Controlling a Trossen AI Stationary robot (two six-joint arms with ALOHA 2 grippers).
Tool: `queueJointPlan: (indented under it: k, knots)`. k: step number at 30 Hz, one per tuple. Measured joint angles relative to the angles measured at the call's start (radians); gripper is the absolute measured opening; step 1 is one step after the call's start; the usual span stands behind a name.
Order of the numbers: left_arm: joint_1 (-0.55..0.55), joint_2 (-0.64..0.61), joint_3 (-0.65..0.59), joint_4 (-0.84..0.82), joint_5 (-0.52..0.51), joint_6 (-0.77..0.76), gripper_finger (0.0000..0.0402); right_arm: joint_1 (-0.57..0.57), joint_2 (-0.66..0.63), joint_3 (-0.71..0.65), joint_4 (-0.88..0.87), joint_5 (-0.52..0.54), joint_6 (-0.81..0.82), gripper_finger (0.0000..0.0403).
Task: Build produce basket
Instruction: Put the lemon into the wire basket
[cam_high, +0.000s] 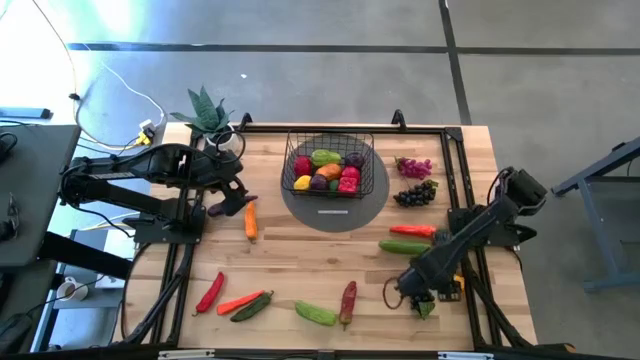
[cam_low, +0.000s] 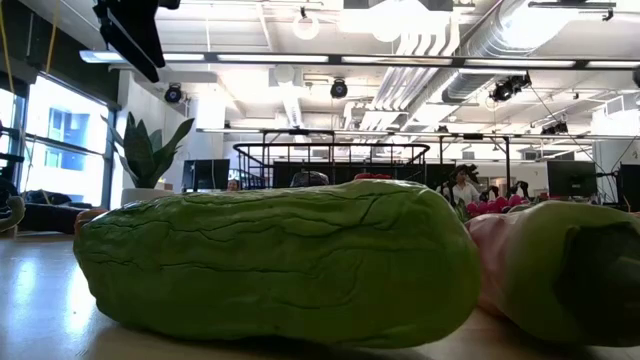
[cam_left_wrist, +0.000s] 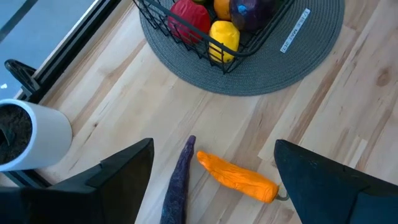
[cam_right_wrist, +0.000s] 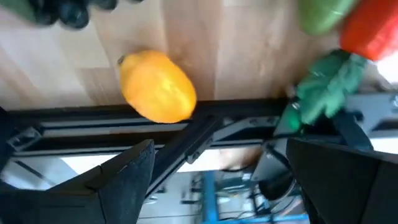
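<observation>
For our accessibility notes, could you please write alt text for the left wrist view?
The open left gripper hovers over a wooden table, above an orange pepper and a thin purple vegetable. Beyond, a black wire basket of produce sits on a grey mat.

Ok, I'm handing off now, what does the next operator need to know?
Left hand: open, empty, over the orange pepper and a purple piece left of the basket.
Right hand: open, empty, at the table's right edge near the lemon.
Done: several pieces in the basket on the grey mat.
Left: grapes, peppers, chillies and cucumbers across the table.
</observation>
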Motion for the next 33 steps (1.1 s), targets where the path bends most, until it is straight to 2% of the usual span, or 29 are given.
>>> queueJointPlan:
  k: [9,14,22,33]
  knots:
    - [0.0,0.0,0.0,0.0,-0.002,-0.066,0.0323,0.152,0.0,-0.061,0.157,-0.029,-0.069,0.0346]
    - [0.0,0.0,0.0,0.0,-0.002,-0.094,0.0323,0.21,0.0,-0.108,0.22,-0.032,-0.038,0.0346]
    - [0.0,0.0,0.0,0.0,-0.002,-0.098,0.0323,0.249,0.0,-0.163,0.313,-0.031,0.03,0.0346]
    - [0.0,0.0,0.0,0.0,-0.002,-0.098,0.0323,0.25,0.001,-0.272,0.474,-0.047,0.155,0.0344]
